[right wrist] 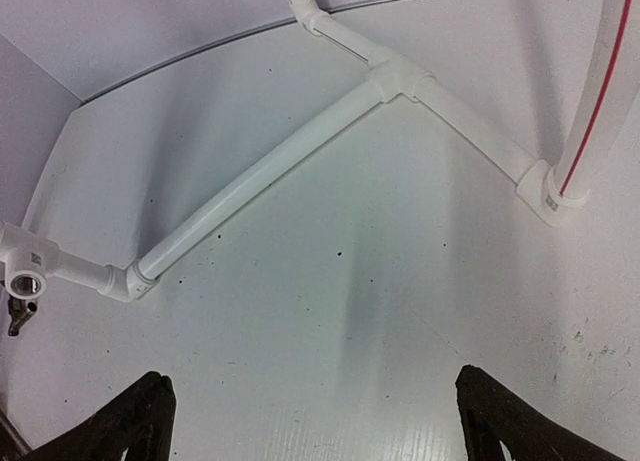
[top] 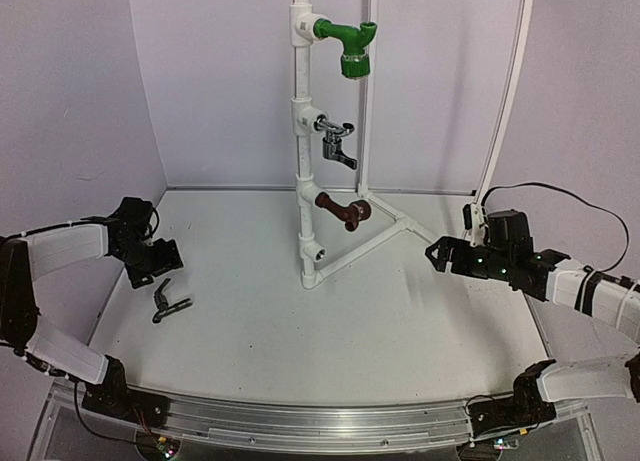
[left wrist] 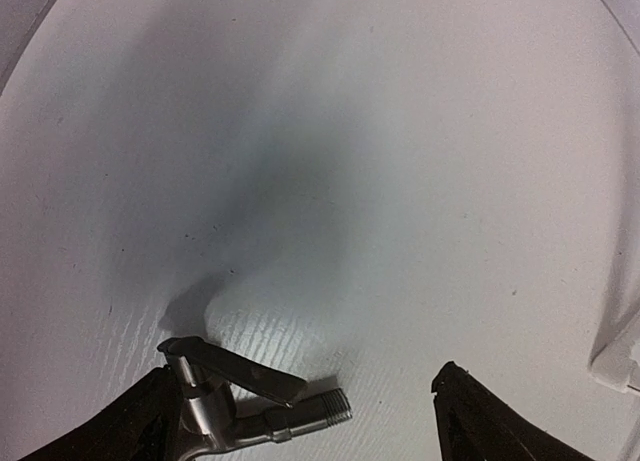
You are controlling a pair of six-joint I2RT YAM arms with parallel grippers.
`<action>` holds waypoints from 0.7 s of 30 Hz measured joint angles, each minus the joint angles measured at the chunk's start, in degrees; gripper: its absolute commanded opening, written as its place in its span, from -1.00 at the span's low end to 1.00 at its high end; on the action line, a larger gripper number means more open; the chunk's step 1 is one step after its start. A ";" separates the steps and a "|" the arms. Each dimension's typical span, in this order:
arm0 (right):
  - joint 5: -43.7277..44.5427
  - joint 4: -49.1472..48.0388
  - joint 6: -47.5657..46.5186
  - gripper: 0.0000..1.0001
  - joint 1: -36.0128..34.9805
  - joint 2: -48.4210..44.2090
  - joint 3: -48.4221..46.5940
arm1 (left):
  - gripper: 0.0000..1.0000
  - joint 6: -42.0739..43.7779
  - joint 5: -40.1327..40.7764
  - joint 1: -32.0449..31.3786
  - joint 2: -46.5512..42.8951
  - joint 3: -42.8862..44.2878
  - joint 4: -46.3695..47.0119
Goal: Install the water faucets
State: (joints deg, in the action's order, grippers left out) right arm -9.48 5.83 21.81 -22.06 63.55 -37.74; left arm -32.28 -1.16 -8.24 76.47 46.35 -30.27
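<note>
Up on the overhead view, three taps already sit on the white pipe stand [top: 303, 131]: green faucet [top: 347, 47] at the top, silver faucet [top: 338, 141] below it, brown faucet [top: 345, 211] under that. The lowest socket [top: 318, 252] is bare, so I'd call it three done, one to go. That last one, the dark faucet [top: 170, 303], lies on the table [top: 400, 321] at the left, just beside the left claw [top: 158, 264], which is spread wide and grasping nothing. The right claw [top: 437, 256] hovers right of the stand, spread wide too, with nothing in it.

Over to the left wrist: the dark faucet lies between the spread fingers [left wrist: 130, 421], close to the left-hand one, with bare tabletop ahead. Touching or not, I cannot tell.

Right wrist now: base pipes [right wrist: 260, 181] cross ahead, the bare socket sits at the far left, and there's open table in between. The table's left edge runs near that faucet, so the room is tighter there.
</note>
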 measured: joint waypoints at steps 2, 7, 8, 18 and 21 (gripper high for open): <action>1.63 -0.12 -0.65 0.96 0.00 -0.88 1.02 | 0.79 -0.83 1.45 -0.22 2.10 0.00 0.45; 6.65 -0.18 -0.34 0.96 0.00 -1.63 2.95 | 0.67 -2.87 4.88 -2.03 4.90 -0.16 0.85; 6.79 -0.12 -0.39 0.96 0.00 -1.56 3.01 | 0.60 -3.19 5.46 -2.28 5.15 -0.29 1.13; 4.08 -0.33 -0.97 0.96 0.00 1.29 3.04 | -0.02 -3.67 10.59 -2.85 11.17 -0.37 2.90; 3.32 -0.82 -0.99 0.96 0.00 1.29 3.04 | -0.15 -3.43 11.97 -3.14 11.17 -0.37 3.33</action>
State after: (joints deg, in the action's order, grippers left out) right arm -6.15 5.02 20.82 -22.06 64.84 -34.70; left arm -35.70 10.81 -11.38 87.64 45.98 -26.94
